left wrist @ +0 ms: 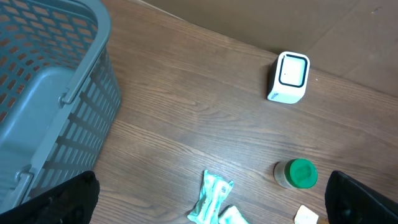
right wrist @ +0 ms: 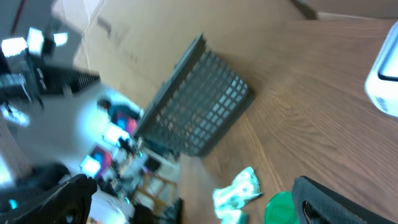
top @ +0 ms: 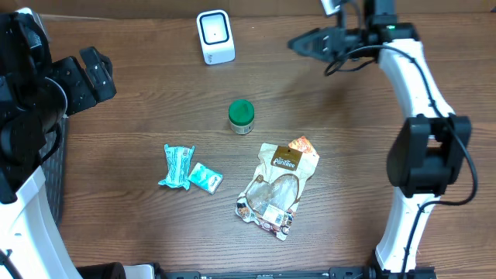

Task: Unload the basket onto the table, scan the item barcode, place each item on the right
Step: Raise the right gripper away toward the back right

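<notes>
Left jaws: spread wide and empty, hovering over the left edge of the surface, next to the basket [left wrist: 56,93].
Right jaws: spread wide too, nothing between them, held high near the far edge, to the right of the scanner [top: 215,36].
Scanner: upright at the middle of the far edge, clear of everything else.
Items: none is lifted. The jar [top: 241,116] stands mid-surface. The pouch [top: 279,188] lies flat toward the near edge, just right of centre. Two packets [top: 177,165] lie just beside each other to the pouch's left.
Stage: as I judge it, the pick is not yet made, so the scan is entirely ahead.
Barcode: I cannot see one on any item; it may be facing down.
Risk, pouch: it is flat and crinkly, so I may pinch only a fold of film and have it slip out on the way up.
Risk, jar: it is round and green-lidded, and an off-centre squeeze could tip it or send it rolling.
Risk, packets: they lie so close that closing on one could drag the other.
Risk, scan: a glossy or creased face may not read if I present the wrong side.
Risk, scanner: it looks light, and a low sweep from my right arm could knock it over.
</notes>
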`<state>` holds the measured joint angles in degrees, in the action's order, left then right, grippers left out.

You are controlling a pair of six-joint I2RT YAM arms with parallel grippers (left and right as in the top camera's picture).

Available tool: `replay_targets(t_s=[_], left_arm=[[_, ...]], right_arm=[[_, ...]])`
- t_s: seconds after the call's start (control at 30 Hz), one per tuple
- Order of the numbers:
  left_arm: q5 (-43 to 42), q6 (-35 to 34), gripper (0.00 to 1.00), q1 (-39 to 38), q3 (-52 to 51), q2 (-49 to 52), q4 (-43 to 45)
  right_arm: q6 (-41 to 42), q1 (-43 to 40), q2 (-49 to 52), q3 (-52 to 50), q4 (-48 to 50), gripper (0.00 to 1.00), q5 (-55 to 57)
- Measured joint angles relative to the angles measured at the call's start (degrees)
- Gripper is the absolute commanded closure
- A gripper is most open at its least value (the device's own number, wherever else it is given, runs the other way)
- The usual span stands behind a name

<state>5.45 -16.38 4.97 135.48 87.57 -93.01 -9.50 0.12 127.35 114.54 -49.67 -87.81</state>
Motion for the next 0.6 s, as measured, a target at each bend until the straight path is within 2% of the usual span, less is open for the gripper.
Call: replay_targets(t_s=[0.07,0.2,0.33,0.5,0.6], left_arm=[[0.0,0.0,0.00,0.0,0.0,0.0,0.0],[0.0,0.0,0.00,0.0,0.0,0.0,0.0],[0.0,0.0,0.00,0.0,0.0,0.0,0.0],[0.0,0.0,0.00,0.0,0.0,0.0,0.0],[0.0,0.0,0.00,0.0,0.0,0.0,0.0]], right_arm=[[2.0,-1.3,-0.1,0.0,-3.4,0.00,2.5],[4.4,-1.3,-0.1,0.0,-11.0,0.00,17.4],[5.9,1.8,-0.1,0.0,-15.6,0.00,34.6],[7.3,5.8,0.0,1.2,-21.4,0.00,47.3],[7.8,7.5,0.0,6.4,-27.3,0.00,53.8]])
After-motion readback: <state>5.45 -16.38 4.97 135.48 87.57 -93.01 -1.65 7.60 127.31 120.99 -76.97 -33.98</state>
